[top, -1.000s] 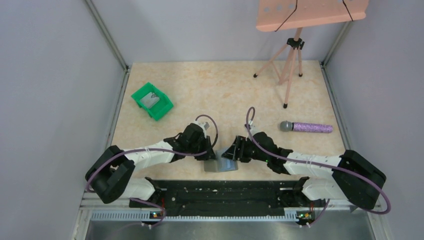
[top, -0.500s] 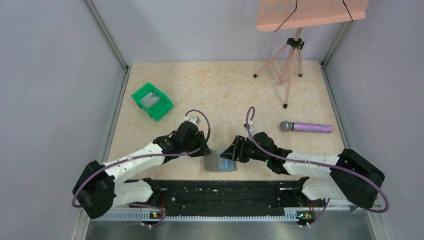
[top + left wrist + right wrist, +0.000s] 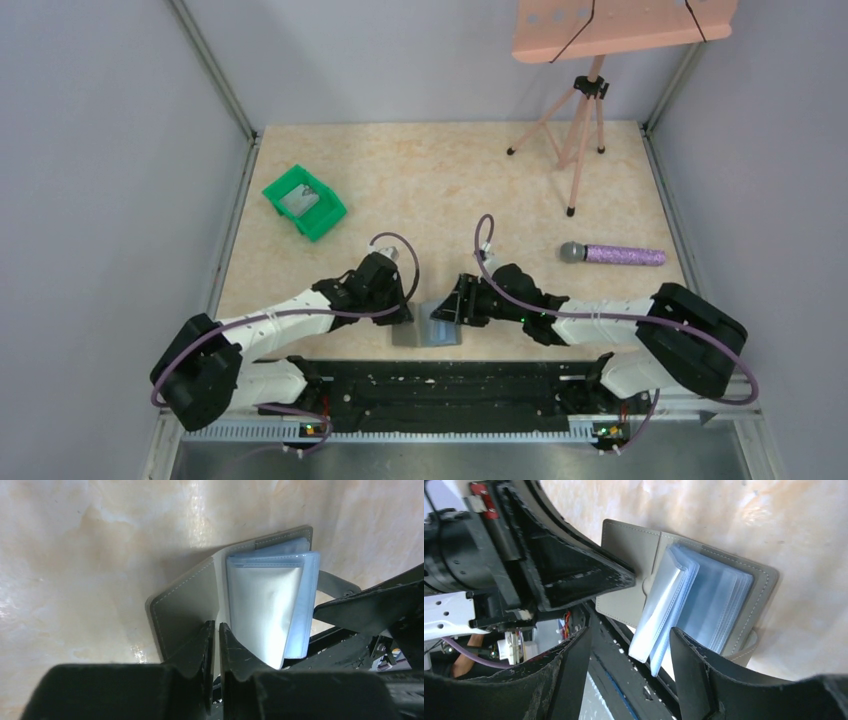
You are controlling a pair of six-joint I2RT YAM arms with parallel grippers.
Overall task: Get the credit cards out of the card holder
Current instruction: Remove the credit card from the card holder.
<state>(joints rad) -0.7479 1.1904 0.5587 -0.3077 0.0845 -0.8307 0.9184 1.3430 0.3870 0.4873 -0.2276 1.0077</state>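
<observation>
The grey card holder [image 3: 428, 333] lies open near the table's front edge, between my two grippers. In the left wrist view its grey cover [image 3: 185, 610] lies flat and its clear blue plastic sleeves [image 3: 265, 610] stand up from the fold. My left gripper [image 3: 405, 312] [image 3: 216, 626] is shut, with its tips pressed on the left half beside the fold. My right gripper [image 3: 447, 313] [image 3: 630, 632] is open, with its fingers on either side of the raised sleeves [image 3: 664, 615]. The holder's cover [image 3: 629, 555] lies spread behind them. I cannot make out any cards in the sleeves.
A green bin [image 3: 304, 202] with a grey item in it sits at the back left. A purple-handled microphone [image 3: 612, 255] lies at the right. A pink tripod stand [image 3: 580, 130] stands at the back right. The black rail [image 3: 440, 385] runs just in front of the holder.
The card holder has slid a little left along the front edge. Both grippers moved left with it, and the right arm has stretched further in.
</observation>
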